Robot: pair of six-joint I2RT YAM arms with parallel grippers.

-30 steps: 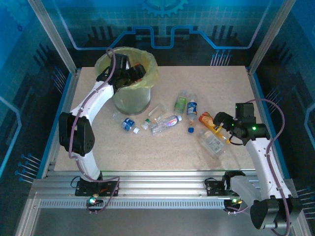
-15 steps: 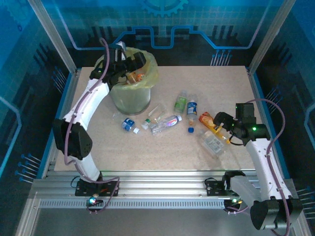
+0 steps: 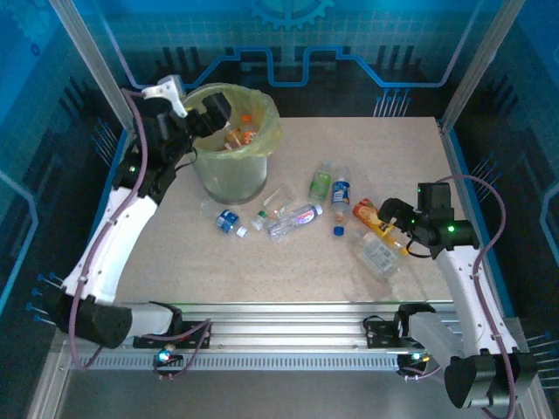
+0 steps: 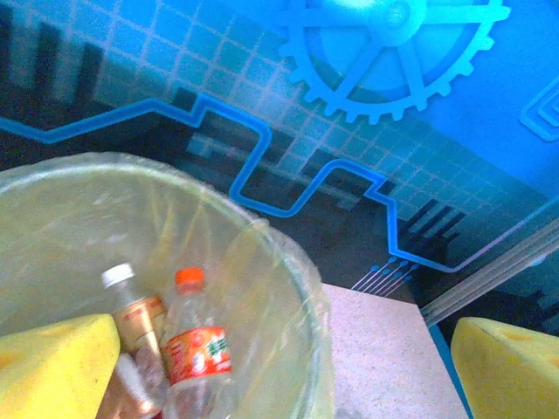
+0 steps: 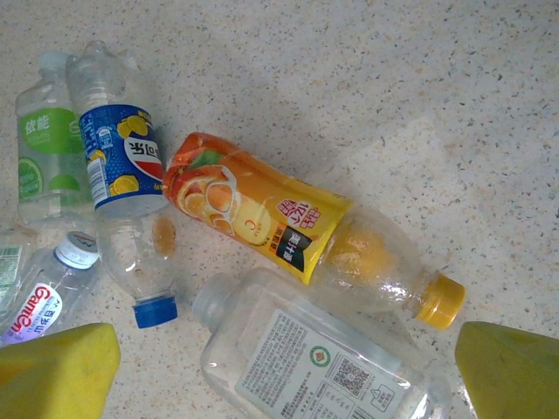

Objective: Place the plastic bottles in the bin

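The bin is noted at 11 o'clock on the table, with an orange-capped bottle and a white-capped bottle inside. The left gripper is held at the bin's 9 o'clock rim, jaws spread and empty, so the drop is judged done. The right gripper, jaws spread, is poised at 3 o'clock over the orange-labelled bottle. A descent and a pinch across its body are called for next. Chinese characters are seen on the blue-labelled bottle and the green-labelled bottle. A QR code is seen on the square bottle.

One bin, as far as I can see. Two bottles lie inside it, and seven loose bottles on the table, perhaps an eighth clear one.
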